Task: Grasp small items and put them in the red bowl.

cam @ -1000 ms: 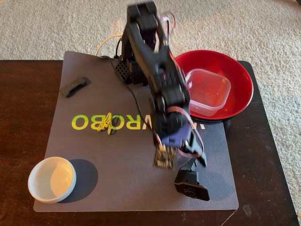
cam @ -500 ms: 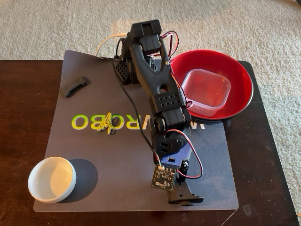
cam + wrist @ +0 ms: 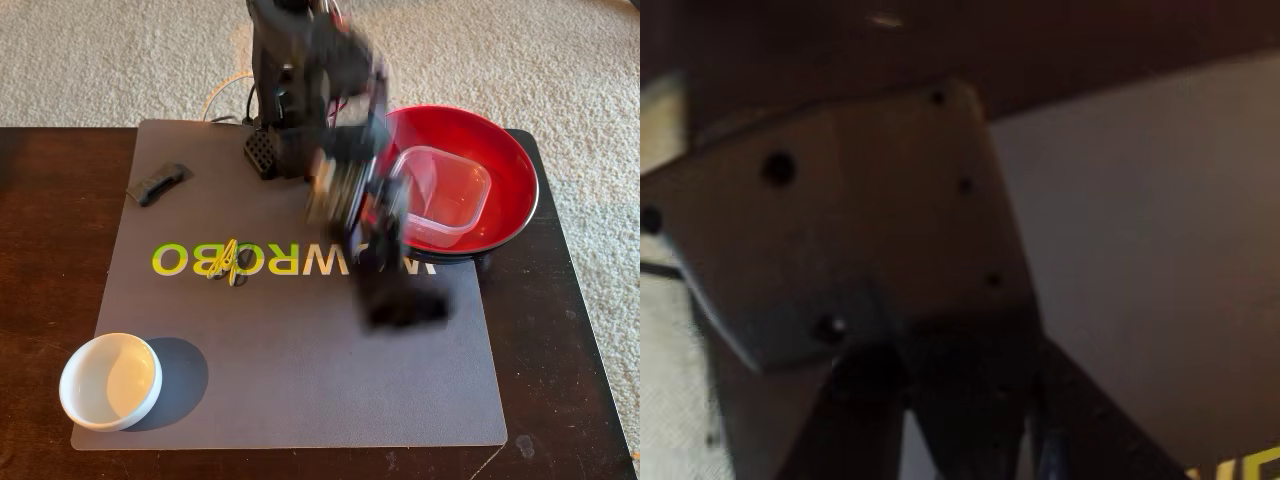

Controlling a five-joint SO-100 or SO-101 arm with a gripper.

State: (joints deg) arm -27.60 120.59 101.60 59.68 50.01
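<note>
Fixed view: blurred end effector [image 3: 400, 305] carries black wedge [image 3: 410, 308] near mat's right edge; red bowl [image 3: 510, 170] at worktop's [image 3: 40, 300] far right holds clear tub [image 3: 445, 195]; white bowl [image 3: 110, 380] at mat's [image 3: 280, 380] near left corner. Wrist view: end effector [image 3: 960, 440] clenched on a dark piece.

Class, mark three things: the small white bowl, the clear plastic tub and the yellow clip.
small white bowl [image 3: 108, 380], fixed view, inner floor.
clear plastic tub [image 3: 450, 195], fixed view, its bottom.
yellow clip [image 3: 224, 260], fixed view, its middle.
</note>
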